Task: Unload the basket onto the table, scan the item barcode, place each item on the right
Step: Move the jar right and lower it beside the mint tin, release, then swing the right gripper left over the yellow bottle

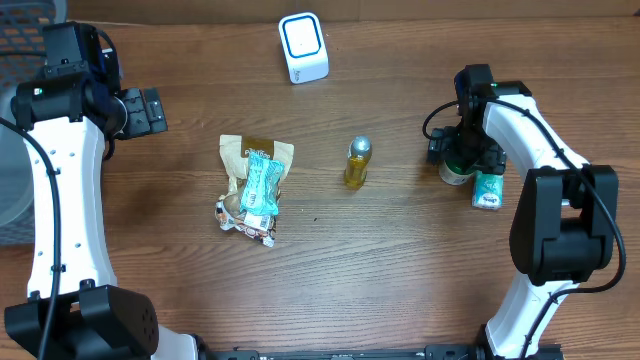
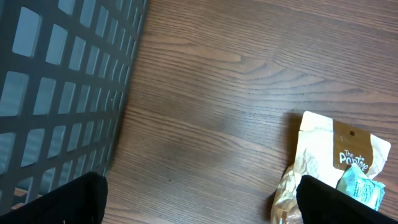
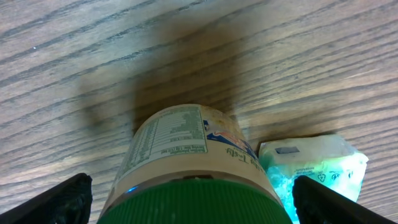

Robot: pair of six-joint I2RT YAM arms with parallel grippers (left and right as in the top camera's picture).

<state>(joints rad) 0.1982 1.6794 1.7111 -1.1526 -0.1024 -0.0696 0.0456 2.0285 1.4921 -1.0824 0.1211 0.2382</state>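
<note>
The worktop (image 1: 400,260) was dark brown wood grain, with a grey mesh basket (image 2: 56,93) at its far left edge. A white scanner (image 1: 303,47) with a blue-ringed face stood at the far side, near the middle.

My right tool (image 3: 193,193) hung directly over a jar (image 3: 180,143) with a green lid and a printed label. The jar stood upright on the wood, well to the right of the scanner and nearer to me. My right fingers (image 3: 62,199) were spread wide, one on each side of the lid. The left one clearly stood off it; I gripped nothing. Whether the other finger brushed the lid I could not tell. Just beside the jar, on its right, lay a small teal and white packet (image 3: 311,165), touching or nearly touching it.

My left tool (image 2: 202,193) was out over bare wood beside the basket, its fingers (image 2: 74,199) spread to their widest and empty. Ahead of it I saw the corner of a tan snack bag (image 2: 336,155) lying flat. From overhead, that bag lay left of centre with a teal wrapper (image 1: 260,187) on top of it and a crumpled printed pack (image 1: 245,220) at its near end. A small yellow bottle (image 1: 357,162) with a silver cap stood between this pile and the jar, apart from both.
</note>
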